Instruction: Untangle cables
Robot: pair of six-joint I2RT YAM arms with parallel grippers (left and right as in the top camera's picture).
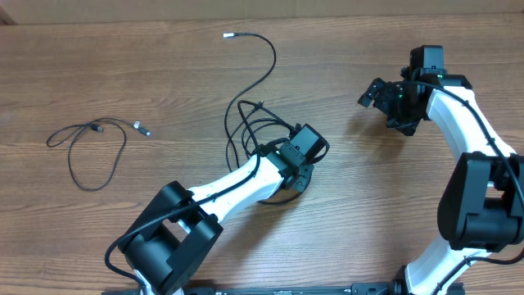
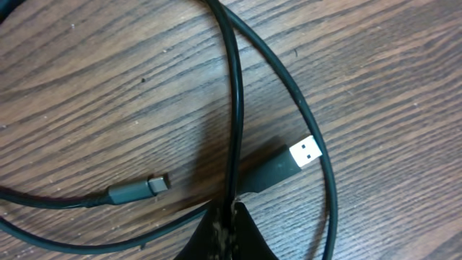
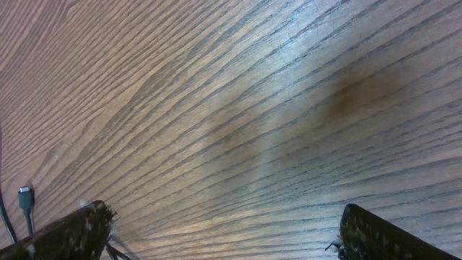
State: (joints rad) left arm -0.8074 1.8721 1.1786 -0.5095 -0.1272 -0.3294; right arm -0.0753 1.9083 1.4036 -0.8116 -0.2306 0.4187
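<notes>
The left gripper, at the lower centre of its wrist view, is clamped on a black cable of the tangle. A USB-A plug lies just beyond. A separate cable lies at overhead left. The right gripper, at upper right, stands wide and holds nothing.

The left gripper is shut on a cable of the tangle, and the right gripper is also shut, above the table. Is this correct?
Not fully. The right gripper is open, not shut: the right wrist view shows its fingers far apart above the table. The left gripper is indeed shut on a cable of the tangle.
</notes>
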